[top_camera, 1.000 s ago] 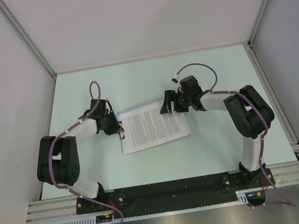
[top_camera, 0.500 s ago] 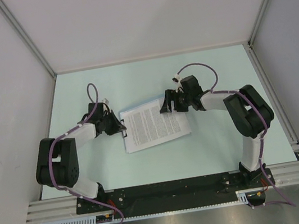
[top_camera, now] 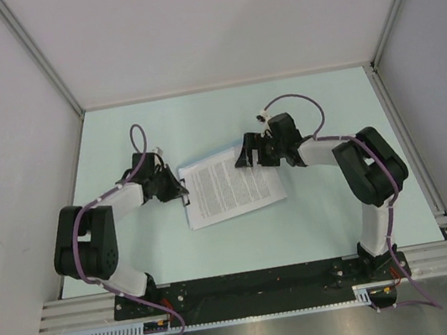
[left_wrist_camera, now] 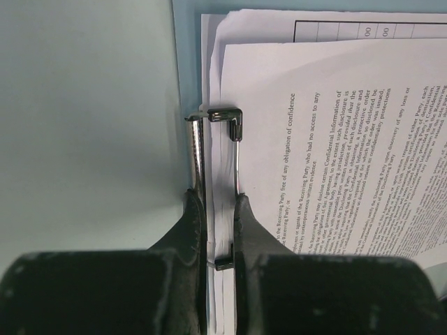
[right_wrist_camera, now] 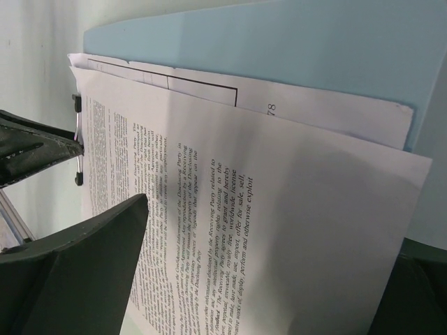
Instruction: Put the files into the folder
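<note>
Start with the table [top_camera: 317,221], pale green and spreading out on every side of both claws. Find the folder [right_wrist_camera: 293,49] flat on it, reaching from the left claw [left_wrist_camera: 218,201] across to the right claw [top_camera: 249,159] and showing only as a blue border beyond the paper. Judge it stiff and smooth, likely to skate if shoved. Find the files [left_wrist_camera: 335,139] stacked on top, just ahead of the left fingertips and passing between the right ones. Expect light, floppy, slippery sheets (top one skewed against the one beneath), best taken at a free edge or corner, never mid-page. Note the clip [left_wrist_camera: 225,117] straight ahead of the left claw, its wire levers pinched between nearly closed jaws. See the right claw spread wide, gripping nothing as far as can be told, a sheet edge lying between its fingers. Watch for sheets fanning apart and snagging on the clip's lip. Mind the purple cable [top_camera: 135,135] looping behind the left wrist.
</note>
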Controlling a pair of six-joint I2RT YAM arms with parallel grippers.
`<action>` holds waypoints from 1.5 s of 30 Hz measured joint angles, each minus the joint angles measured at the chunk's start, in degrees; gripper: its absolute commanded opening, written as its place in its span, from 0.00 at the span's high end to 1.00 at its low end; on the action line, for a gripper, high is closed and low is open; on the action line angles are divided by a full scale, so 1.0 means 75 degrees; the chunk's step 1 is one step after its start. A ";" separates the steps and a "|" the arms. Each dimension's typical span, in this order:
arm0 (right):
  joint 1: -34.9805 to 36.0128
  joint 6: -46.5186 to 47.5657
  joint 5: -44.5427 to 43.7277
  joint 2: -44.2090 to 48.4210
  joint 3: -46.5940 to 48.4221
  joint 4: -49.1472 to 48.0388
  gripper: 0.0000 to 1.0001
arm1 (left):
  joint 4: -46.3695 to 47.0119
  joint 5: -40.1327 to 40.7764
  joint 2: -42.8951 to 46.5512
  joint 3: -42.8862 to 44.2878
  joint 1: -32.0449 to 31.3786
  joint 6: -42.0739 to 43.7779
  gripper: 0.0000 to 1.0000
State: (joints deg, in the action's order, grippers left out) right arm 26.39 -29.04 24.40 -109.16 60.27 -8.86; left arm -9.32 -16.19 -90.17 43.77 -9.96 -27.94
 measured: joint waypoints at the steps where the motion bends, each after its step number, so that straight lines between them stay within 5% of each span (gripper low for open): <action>1: 0.0015 -0.0015 -0.0023 0.0006 0.0000 -0.0006 0.00 | -0.0047 0.0009 -0.0009 0.0023 0.0000 0.0000 1.00; 20: -0.0009 0.0825 -0.0187 0.1046 -0.0370 0.2151 0.00 | -0.0498 0.0140 -0.0143 0.0318 -0.0143 -0.0006 1.00; 33: 0.0519 0.0525 -0.0956 0.1169 -0.0414 0.2250 0.00 | -0.1116 0.0833 -0.0242 0.0699 -0.0423 0.0157 1.00; 37: 0.0434 0.0548 -0.0898 0.1169 -0.0420 0.2253 0.00 | -0.1378 0.0965 -0.0309 0.0883 -0.0501 0.0323 0.55; 40: 0.0280 0.0641 -0.0784 0.1169 -0.0437 0.2264 0.00 | -0.1664 0.1008 -0.0326 0.0982 -0.0554 0.0504 0.42; 41: 0.0210 0.0688 -0.0755 0.1169 -0.0437 0.2276 0.00 | -0.1749 0.1032 -0.0321 0.1020 -0.0562 0.0545 0.22; 43: 0.0009 0.0799 -0.0697 0.1186 -0.0437 0.2317 0.00 | -0.1926 0.1125 -0.0306 0.1142 -0.0574 0.0644 0.02; 45: -0.0192 0.0933 -0.0702 0.1239 -0.0458 0.2407 0.00 | -0.2145 0.1262 -0.0195 0.1326 -0.0580 0.0746 0.00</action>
State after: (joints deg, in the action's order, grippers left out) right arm 24.95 -22.04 19.14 -99.88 56.84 9.19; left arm -25.41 -6.72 -91.64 53.71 -14.31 -22.35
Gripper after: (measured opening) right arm 0.994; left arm 0.947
